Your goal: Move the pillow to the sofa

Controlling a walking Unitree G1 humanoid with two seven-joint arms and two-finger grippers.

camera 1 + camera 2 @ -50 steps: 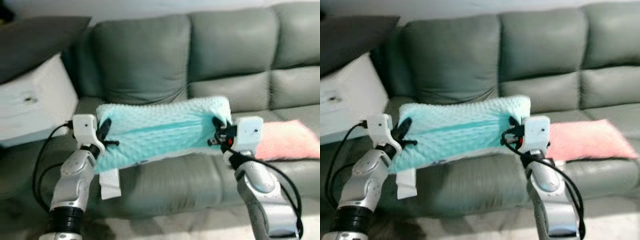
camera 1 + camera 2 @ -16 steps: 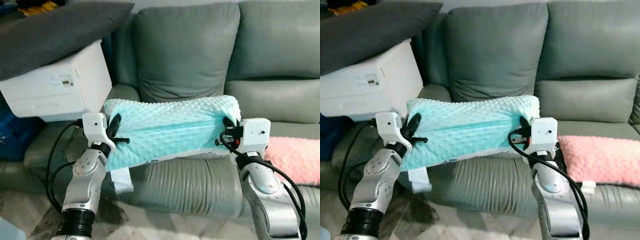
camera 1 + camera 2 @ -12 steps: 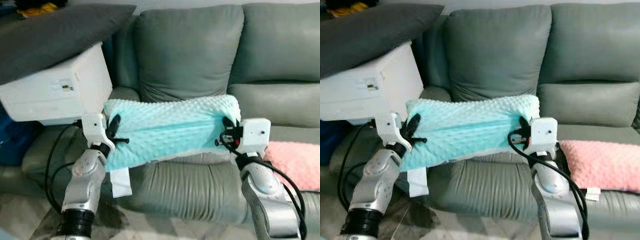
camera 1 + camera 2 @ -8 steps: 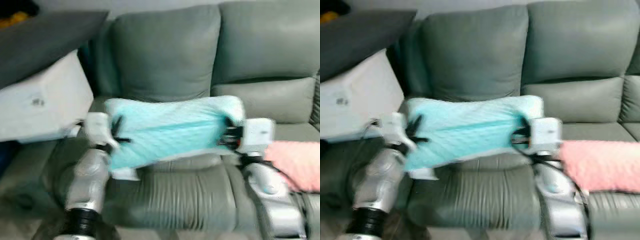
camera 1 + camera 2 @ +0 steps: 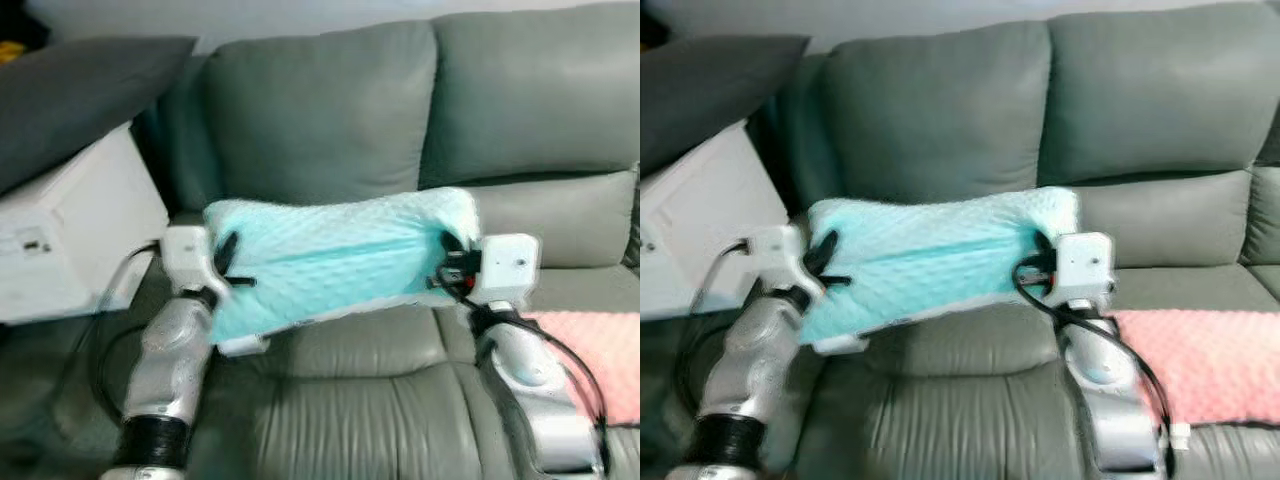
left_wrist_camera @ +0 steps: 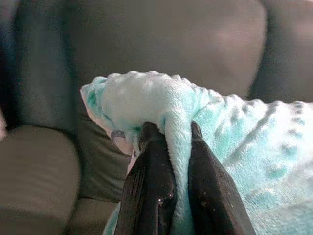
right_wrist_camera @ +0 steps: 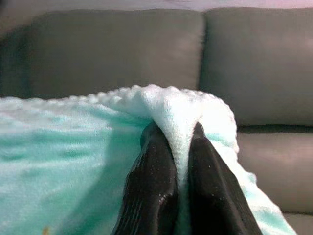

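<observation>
Pillow (image 5: 335, 255) hangs above the sofa (image 5: 400, 120), its ends pinched by left pincer (image 5: 228, 262) and right pincer (image 5: 447, 262).

— Where does the pillow (image 5: 335, 262) sit?
— Between the two claws. The left claw (image 5: 228, 262) pinches its left end, the right claw (image 5: 447, 262) its right end, and it hangs above the seat of the sofa (image 5: 400, 130), in front of the back cushions.

— What lies past the left claw?
— A box (image 5: 70, 240), out to its left beside the sofa's end, with a big cushion (image 5: 70, 95) lying on top of it.

— And on the other side?
— A second pillow (image 5: 1205, 360) lies on the seat, to the right of the right claw and lower down, apart from the held one.
</observation>
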